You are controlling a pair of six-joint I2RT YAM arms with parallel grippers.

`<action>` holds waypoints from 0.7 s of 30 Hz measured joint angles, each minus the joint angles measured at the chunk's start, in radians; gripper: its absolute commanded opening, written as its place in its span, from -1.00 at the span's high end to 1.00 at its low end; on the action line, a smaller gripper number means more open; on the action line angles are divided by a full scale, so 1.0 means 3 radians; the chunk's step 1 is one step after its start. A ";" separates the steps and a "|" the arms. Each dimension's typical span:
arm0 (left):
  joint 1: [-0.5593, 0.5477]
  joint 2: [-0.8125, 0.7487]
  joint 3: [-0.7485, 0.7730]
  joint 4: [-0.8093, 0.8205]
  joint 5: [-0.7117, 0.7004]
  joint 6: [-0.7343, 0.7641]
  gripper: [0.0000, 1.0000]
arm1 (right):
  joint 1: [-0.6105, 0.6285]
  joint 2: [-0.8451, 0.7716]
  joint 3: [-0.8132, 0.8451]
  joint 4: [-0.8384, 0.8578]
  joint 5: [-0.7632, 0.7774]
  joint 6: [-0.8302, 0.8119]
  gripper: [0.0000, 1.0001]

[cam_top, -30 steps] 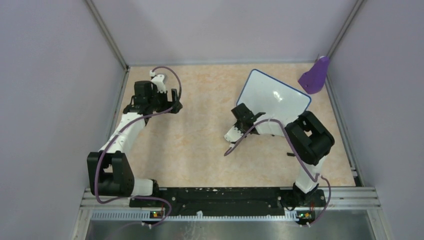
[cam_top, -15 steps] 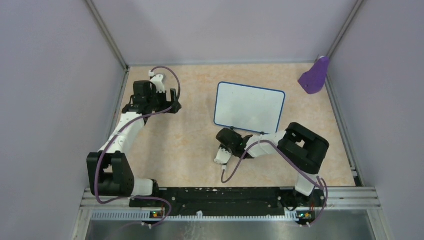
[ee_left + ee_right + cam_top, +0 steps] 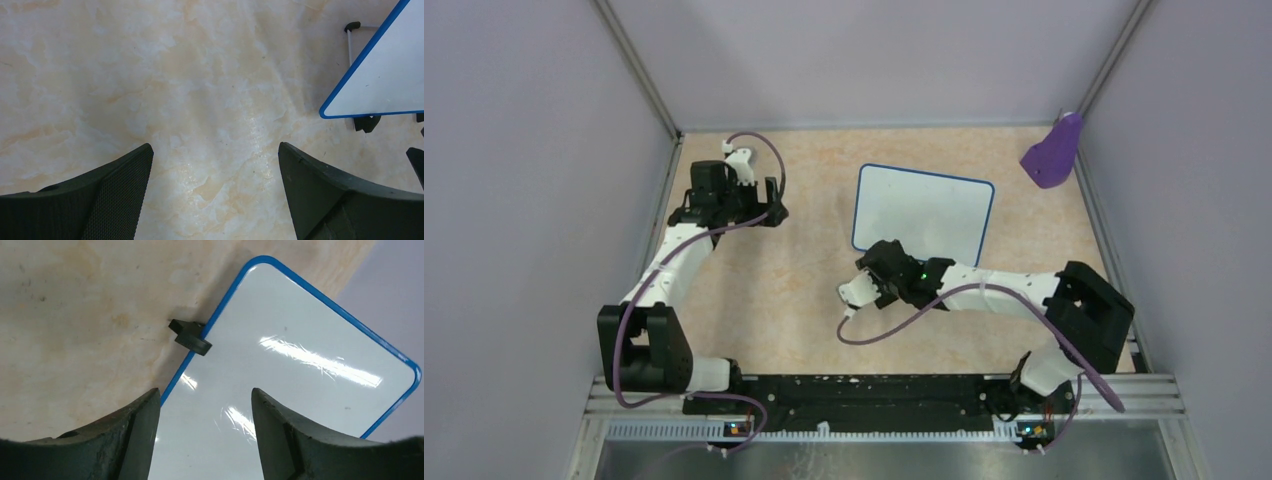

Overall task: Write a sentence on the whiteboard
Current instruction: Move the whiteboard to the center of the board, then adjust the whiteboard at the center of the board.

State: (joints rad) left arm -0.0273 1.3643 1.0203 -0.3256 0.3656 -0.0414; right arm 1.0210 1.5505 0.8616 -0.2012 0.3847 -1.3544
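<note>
At the near edge of the counter (image 3: 774, 300), both arm bases, bolted well apart. Just beyond, right of centre, the right pincer (image 3: 876, 272), low over the near left part of the whiteboard (image 3: 929, 210). In its wrist view, fingers spread apart above the board, gripping nothing, the blue rim running up between them. Against that rim, one small black foot (image 3: 190, 337). Further on, the whiteboard itself, propped up off the counter right of centre, glossy white face up with streaks of glare. Level with it on the left and well apart, the left pincer (image 3: 729, 208), pointed down at bare marbled counter, spread wide and empty. Farthest back, in the right corner by the wall, a purple scoop (image 3: 1052, 152).
</note>
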 measured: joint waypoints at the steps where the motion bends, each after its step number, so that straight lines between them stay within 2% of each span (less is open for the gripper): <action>1: 0.0000 0.0000 0.0008 -0.0017 -0.0001 -0.0004 -0.97 | -0.0005 -0.0028 0.0148 -0.0207 -0.0086 0.0338 -0.29; 6: 0.0000 -0.0008 0.0050 -0.0088 -0.0060 -0.0046 -0.97 | -0.0181 -0.0331 0.0671 -0.0760 -0.0568 0.2021 -0.05; 10: 0.0000 -0.0027 0.0060 -0.0120 -0.0089 -0.0093 -0.98 | -0.0627 -0.0777 0.0613 -0.0968 -0.0852 0.3128 -0.02; 14: 0.0000 -0.0032 0.0086 -0.0139 -0.0106 -0.0145 -0.97 | -0.0961 -0.1019 0.0340 -0.1078 -0.0913 0.4014 0.28; 15: 0.0000 -0.0032 0.0090 -0.0140 -0.0108 -0.0155 -0.97 | -0.0971 -0.1033 0.0278 -0.1104 -0.0914 0.4157 0.29; 17: 0.0000 -0.0032 0.0092 -0.0141 -0.0114 -0.0184 -0.97 | -0.0997 -0.1038 0.0130 -0.1146 -0.0921 0.4513 0.18; 21: 0.0000 -0.0032 0.0092 -0.0144 -0.0127 -0.0219 -0.98 | -0.1199 -0.1038 -0.0102 -0.1155 -0.0954 0.5001 0.16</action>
State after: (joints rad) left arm -0.0273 1.3548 1.0477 -0.3687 0.3275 -0.1070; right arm 0.6613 1.2392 0.8310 -0.5476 0.0986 0.1459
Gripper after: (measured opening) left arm 0.987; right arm 0.415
